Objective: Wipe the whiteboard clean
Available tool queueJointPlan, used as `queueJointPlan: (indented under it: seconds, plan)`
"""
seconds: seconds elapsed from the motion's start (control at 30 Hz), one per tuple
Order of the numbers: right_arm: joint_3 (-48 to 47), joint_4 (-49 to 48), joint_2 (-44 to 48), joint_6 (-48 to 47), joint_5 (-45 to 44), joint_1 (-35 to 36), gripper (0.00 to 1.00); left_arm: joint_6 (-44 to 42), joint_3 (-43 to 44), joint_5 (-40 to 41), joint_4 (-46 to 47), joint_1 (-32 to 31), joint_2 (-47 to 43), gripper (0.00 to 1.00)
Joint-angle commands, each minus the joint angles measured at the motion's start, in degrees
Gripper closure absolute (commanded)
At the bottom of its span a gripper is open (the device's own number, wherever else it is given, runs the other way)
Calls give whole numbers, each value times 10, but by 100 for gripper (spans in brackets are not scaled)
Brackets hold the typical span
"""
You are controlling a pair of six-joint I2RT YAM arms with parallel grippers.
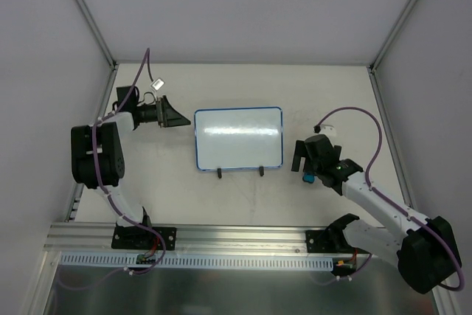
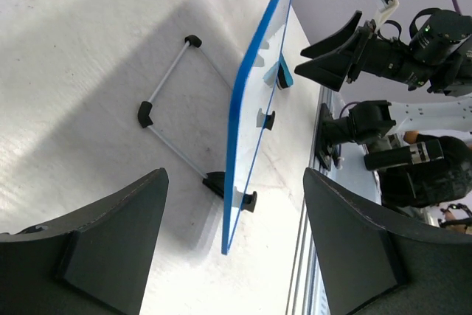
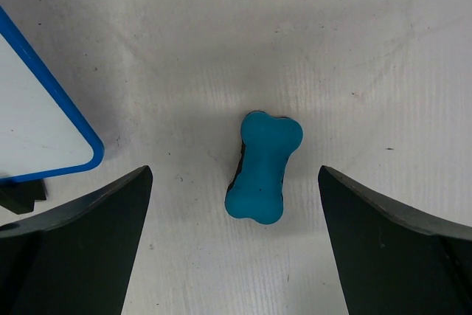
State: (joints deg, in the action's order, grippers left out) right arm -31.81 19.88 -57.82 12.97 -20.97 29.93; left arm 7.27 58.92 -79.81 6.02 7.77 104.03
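Counter (image 1: 243,197): pale and lightly scuffed, carrying everything below.

Whiteboard (image 1: 238,138): sitting near the middle of the counter, between the two arms. The blue frame is running round a white face that is catching a streak of glare. It is resting on two black feet (image 1: 219,174) at its near edge. In the left wrist view it is showing edge-on and leaning, with a thin silver rod stand (image 2: 168,71) lying on the counter behind it.

Left pincer (image 1: 181,116): hanging just beside the whiteboard's left edge and pointing at it, apart from the frame. Its jaws are standing wide apart and gripping nothing.

Right pincer (image 1: 304,160): hanging off the whiteboard's right side, near its lower right corner and clear of the frame, pointing down at the counter. Its jaws are also spread wide, and neither finger is touching anything.

Eraser (image 3: 263,167): a small teal bone-shaped block with a dark underside, lying flat on the counter to the right of the whiteboard. It is sitting in the gap between the right pincer's fingers, loose, with bare counter showing on both sides.
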Motion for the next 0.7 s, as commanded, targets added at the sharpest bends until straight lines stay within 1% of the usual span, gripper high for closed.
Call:
queueJointPlan:
  seconds: [0.0,0.1,0.13,0.17,0.23,0.27,0.33,0.37,0.4,0.5,0.53,0.57,0.6,0.67]
  plan:
    - [8,-18,14,-10,15,-4,1,21,-20,12,8,10,-60,25]
    - [13,-27,20,-16,28,-4,1,46,-41,52,10,27,-105,25]
    - [16,-33,24,-18,29,-4,1,53,-49,73,11,31,-122,19]
    - [19,-35,31,-19,32,-3,1,64,-64,115,12,37,-139,15]
    - [31,-41,52,-21,34,-3,1,79,-84,161,22,57,-209,14]
    - [35,-44,59,-20,36,-4,1,93,-101,216,29,63,-260,12]
    - [42,-46,73,-22,37,-4,1,107,-115,269,29,75,-309,8]
    - [43,-46,75,-22,37,-4,1,114,-126,296,27,76,-332,1]
    - [44,-46,79,-23,37,-4,1,116,-129,347,4,76,-374,1]
    - [47,-51,87,-30,44,-4,1,123,-148,423,-51,76,-456,1]
    - [47,-53,89,-31,51,-3,1,126,-159,477,-58,76,-478,1]
    - [48,-54,95,-35,53,-3,1,142,-188,502,-74,76,-500,1]
    - [49,-57,98,-37,58,-4,1,150,-208,532,-79,76,-547,1]
    - [51,-60,111,-45,65,-4,1,169,-264,549,-79,76,-608,1]
